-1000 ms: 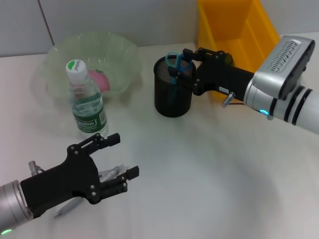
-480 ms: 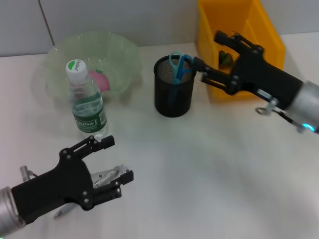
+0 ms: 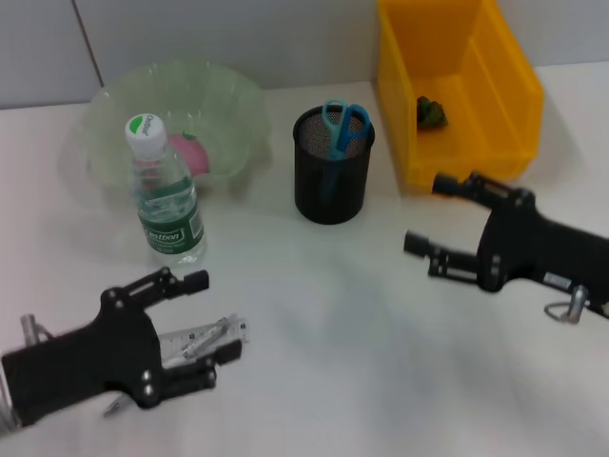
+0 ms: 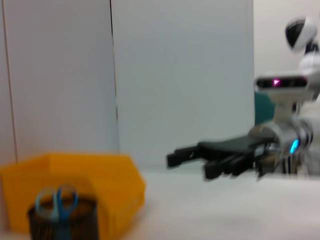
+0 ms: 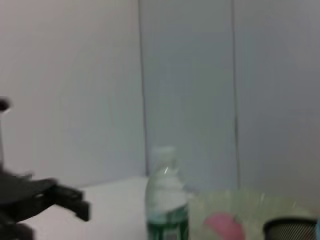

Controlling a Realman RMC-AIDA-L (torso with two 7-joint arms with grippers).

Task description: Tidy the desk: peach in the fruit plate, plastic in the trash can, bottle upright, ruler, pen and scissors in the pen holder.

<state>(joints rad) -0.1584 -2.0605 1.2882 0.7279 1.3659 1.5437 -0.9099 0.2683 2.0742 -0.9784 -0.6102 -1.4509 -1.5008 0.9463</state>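
Note:
The pink peach (image 3: 189, 152) lies in the green fruit plate (image 3: 114, 105). Next to the plate, the bottle (image 3: 167, 196) stands upright. Blue scissors (image 3: 343, 125) stick out of the black mesh pen holder (image 3: 329, 181). A green piece of plastic (image 3: 430, 112) lies in the yellow trash can (image 3: 514, 90). My left gripper (image 3: 210, 318) hovers open at the front left over the clear ruler (image 3: 202, 340). Both ends of the pen (image 3: 112, 407) show from under that hand. My right gripper (image 3: 431, 213) is open and empty in front of the trash can.
The left wrist view shows the right gripper (image 4: 200, 152), the trash can (image 4: 110, 180) and the pen holder (image 4: 60, 220). The right wrist view shows the bottle (image 5: 165, 205), the peach (image 5: 225, 226) and the left gripper (image 5: 55, 196). A grey wall runs behind the table.
My right gripper has let go of the scissors in the pen holder and pulled back to the front right. My left gripper has slid slightly back toward the front left.

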